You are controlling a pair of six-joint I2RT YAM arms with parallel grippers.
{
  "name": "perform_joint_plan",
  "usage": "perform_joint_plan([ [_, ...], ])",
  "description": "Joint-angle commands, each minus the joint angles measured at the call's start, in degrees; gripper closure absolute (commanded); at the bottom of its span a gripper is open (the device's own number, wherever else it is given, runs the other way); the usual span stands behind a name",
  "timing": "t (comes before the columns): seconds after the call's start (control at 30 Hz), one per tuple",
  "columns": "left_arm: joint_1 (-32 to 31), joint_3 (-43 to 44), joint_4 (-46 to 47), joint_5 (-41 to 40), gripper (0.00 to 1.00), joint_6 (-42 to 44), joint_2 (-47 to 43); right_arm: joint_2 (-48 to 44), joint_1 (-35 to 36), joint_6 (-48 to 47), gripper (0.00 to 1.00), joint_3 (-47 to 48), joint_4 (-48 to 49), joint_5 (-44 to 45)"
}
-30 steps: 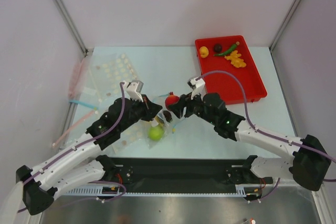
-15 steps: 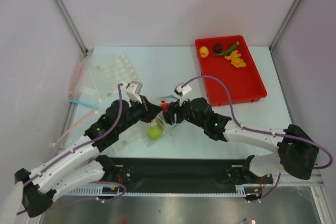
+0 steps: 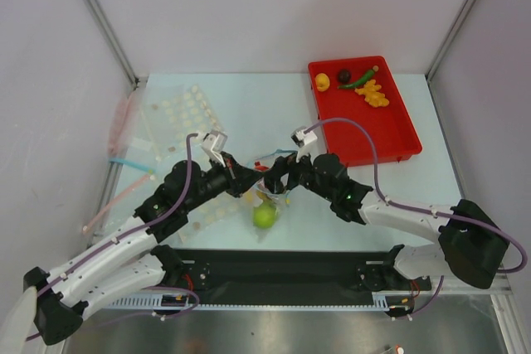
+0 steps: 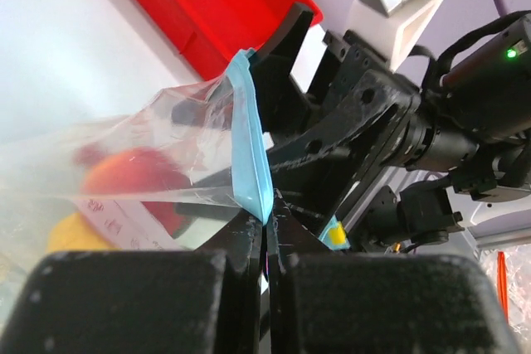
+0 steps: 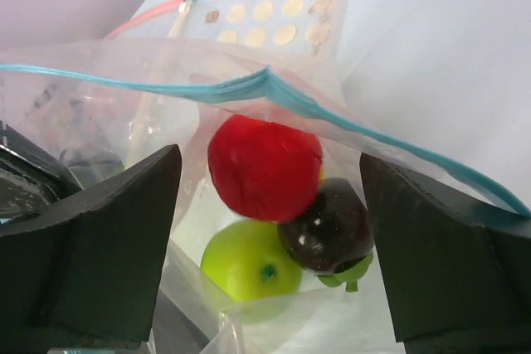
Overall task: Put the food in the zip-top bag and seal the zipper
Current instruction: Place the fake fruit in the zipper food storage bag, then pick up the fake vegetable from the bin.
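Observation:
The clear zip-top bag (image 3: 267,198) hangs between both grippers at mid table. My left gripper (image 4: 268,234) is shut on its light-blue zipper (image 4: 251,155) and holds the mouth up. My right gripper (image 5: 265,163) is open, its fingers (image 5: 91,246) spread wide in the bag's mouth, against the film. Inside the bag lie a red piece (image 5: 264,167), a dark purple ball (image 5: 328,230) and the green apple (image 5: 249,267). The apple also shows in the top view (image 3: 264,216). The zipper (image 5: 249,89) stands open.
The red tray (image 3: 390,134) at the back right holds a yellow piece (image 3: 322,82), a dark purple ball (image 3: 343,77), a green chili (image 3: 361,80) and an orange bunch (image 3: 372,94). Other clear bags with pink strips (image 3: 124,122) and a dotted sheet (image 3: 178,109) lie at left.
My right gripper carried the red piece to the bag's mouth and let it go inside; it is now open. The bag and the green apple shifted right and nearer.

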Motion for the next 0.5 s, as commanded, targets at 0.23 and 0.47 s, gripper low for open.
perform_joint_plan([
  [0.23,-0.2,1.4,1.0,-1.1,1.00,-1.5,2.6,-7.9,-1.9,0.8,0.12,-1.4,1.9,0.4],
  [0.47,-0.2,2.2,-1.9,-3.0,1.00,-1.3,3.0,-12.5,-7.3,0.7,0.21,-0.4,-4.1,5.2],
])
